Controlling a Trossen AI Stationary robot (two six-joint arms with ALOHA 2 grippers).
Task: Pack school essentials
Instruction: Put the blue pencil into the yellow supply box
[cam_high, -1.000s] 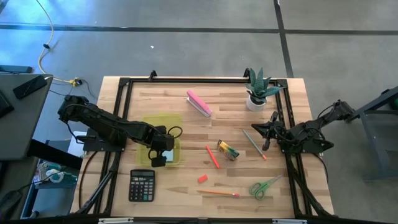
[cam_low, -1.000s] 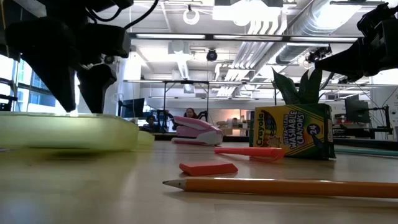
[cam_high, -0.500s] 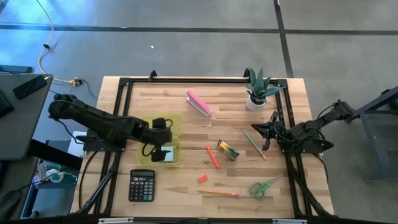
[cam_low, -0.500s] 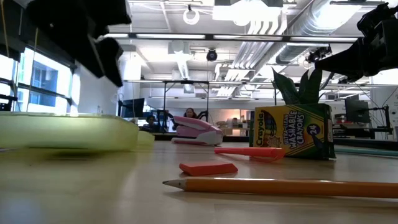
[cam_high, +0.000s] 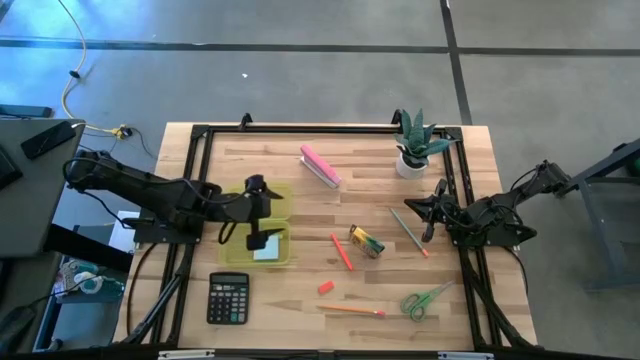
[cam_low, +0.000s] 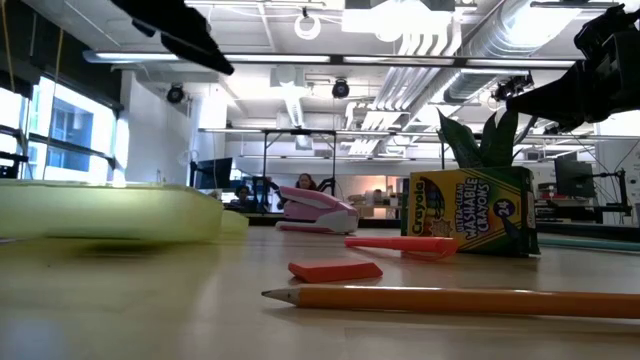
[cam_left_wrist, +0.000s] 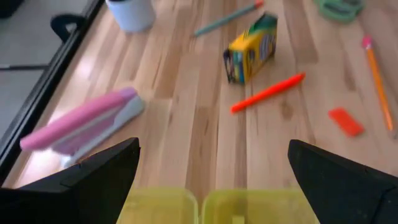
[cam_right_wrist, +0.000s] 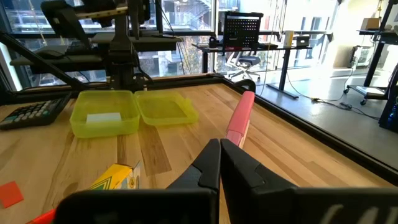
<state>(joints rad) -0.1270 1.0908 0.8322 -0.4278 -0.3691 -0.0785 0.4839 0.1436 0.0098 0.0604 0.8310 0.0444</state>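
I have the left gripper (cam_high: 262, 213) raised above the yellow-green case (cam_high: 277, 199), fingers spread wide and holding nothing. Just below it, the light-blue square note pad (cam_high: 267, 250) lies flat in the case's near compartment, a pale pad against the translucent wall.

Ahead of that gripper, across the wood table (cam_high: 370, 165), the rest is spread out: the red-orange marker (cam_left_wrist: 267, 93), slim and lying at a slant; the crayon box (cam_left_wrist: 250, 48), yellow with a green end, just past the marker; the small flat red eraser (cam_left_wrist: 345, 121) off to one side; and an orange pencil (cam_left_wrist: 378, 79) with a pink tip beyond the eraser.

The green-handled scissors (cam_high: 426, 299) lie near the table's front, well apart from the left gripper.

The right gripper (cam_high: 430, 225) waits shut and empty near a second pencil (cam_high: 408, 231).
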